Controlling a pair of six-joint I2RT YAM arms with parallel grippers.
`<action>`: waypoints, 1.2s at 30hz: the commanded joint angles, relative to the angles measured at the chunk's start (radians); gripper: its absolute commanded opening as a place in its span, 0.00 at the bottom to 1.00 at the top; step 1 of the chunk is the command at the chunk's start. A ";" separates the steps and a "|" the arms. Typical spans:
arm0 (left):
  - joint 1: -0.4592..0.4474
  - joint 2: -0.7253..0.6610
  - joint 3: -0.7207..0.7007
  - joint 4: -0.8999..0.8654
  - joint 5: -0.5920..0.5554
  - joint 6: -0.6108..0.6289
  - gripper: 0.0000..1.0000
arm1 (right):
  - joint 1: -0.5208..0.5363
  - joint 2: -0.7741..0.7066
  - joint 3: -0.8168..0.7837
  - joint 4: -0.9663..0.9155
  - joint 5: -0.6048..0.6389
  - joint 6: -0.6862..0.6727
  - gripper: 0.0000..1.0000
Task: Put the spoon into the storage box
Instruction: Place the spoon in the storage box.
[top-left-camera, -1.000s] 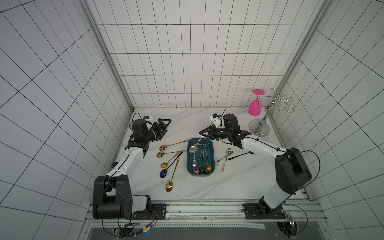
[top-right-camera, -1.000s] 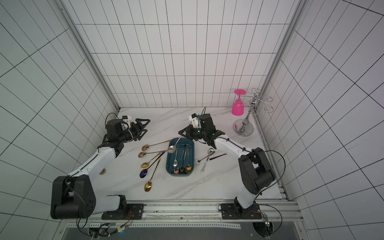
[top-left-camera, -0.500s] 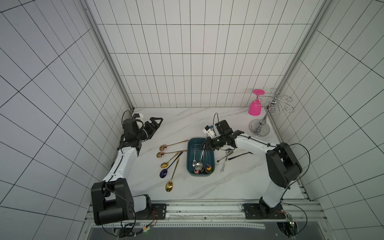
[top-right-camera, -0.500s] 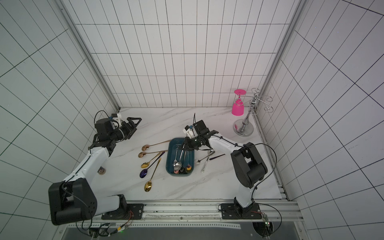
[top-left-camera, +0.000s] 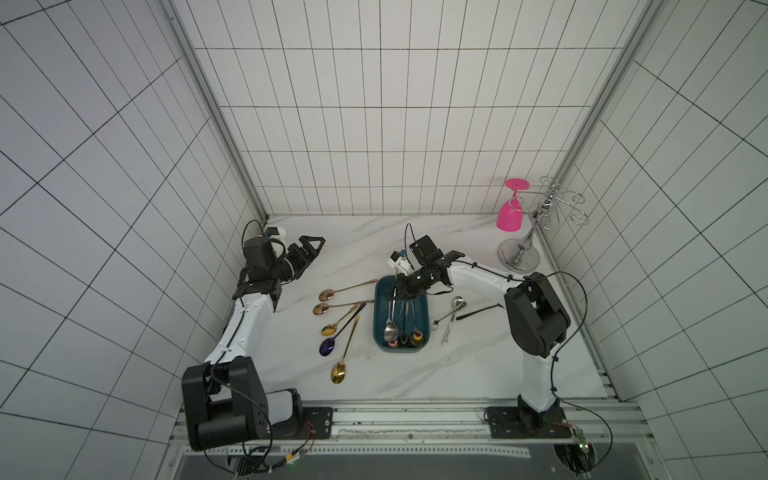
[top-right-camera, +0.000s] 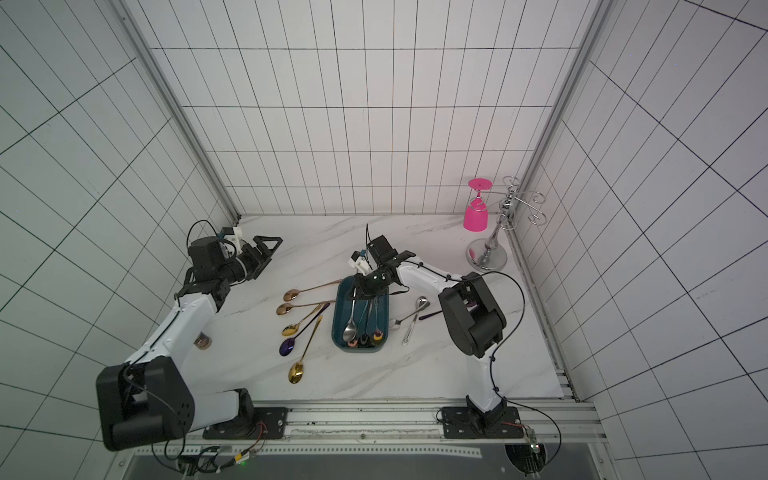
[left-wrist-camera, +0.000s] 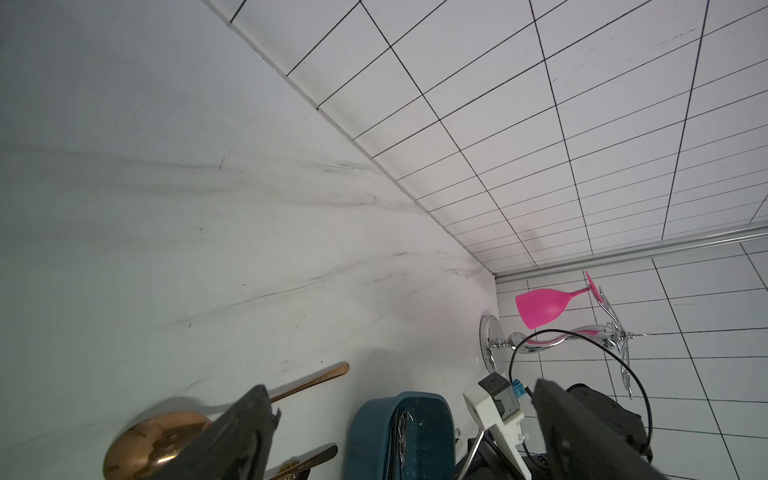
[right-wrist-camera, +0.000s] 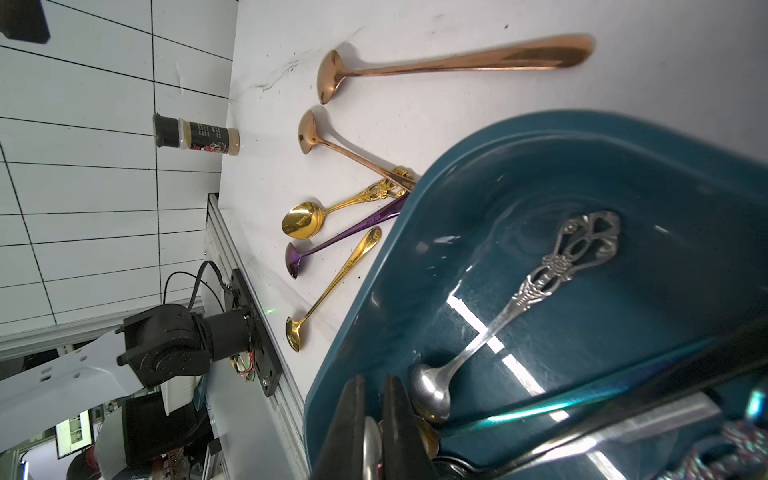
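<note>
Left hand is wide open and empty — it hangs over the back-left of the tabletop, well apart from the cutlery. We see a spice shaker standing close by the left forearm, near the left wall. Next over, five loose spoons lie fanned just left of the storage box: a copper spoon rearmost, a second copper spoon, an ornate gold spoon, a purple spoon and a plain gold spoon nearest the front. Several handle ends reach the box's left wall; we cannot tell if they touch it. Right hand sits over the back end of the box, clamped on the handle of the spoon — plain silver. Its bowl is down inside the box toward the front end, beside other spoon bowls; we cannot tell if it rests on the floor. In the right wrist view an ornate silver spoon lies flat in the box. Right of the box: a silver spoon crossed with another silver piece, plus a thin black utensil. Back-right corner: a chrome rack with a pink glass hung upside down.
</note>
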 joint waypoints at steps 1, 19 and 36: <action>0.004 -0.012 0.028 -0.017 -0.012 0.053 0.99 | 0.015 0.030 0.056 -0.044 0.026 -0.021 0.12; 0.006 -0.026 0.168 -0.270 -0.094 0.431 0.98 | 0.009 -0.061 0.075 -0.169 0.197 -0.078 0.43; -0.157 -0.008 0.232 -0.568 -0.398 1.074 0.96 | -0.096 -0.376 -0.098 -0.167 0.370 -0.089 0.57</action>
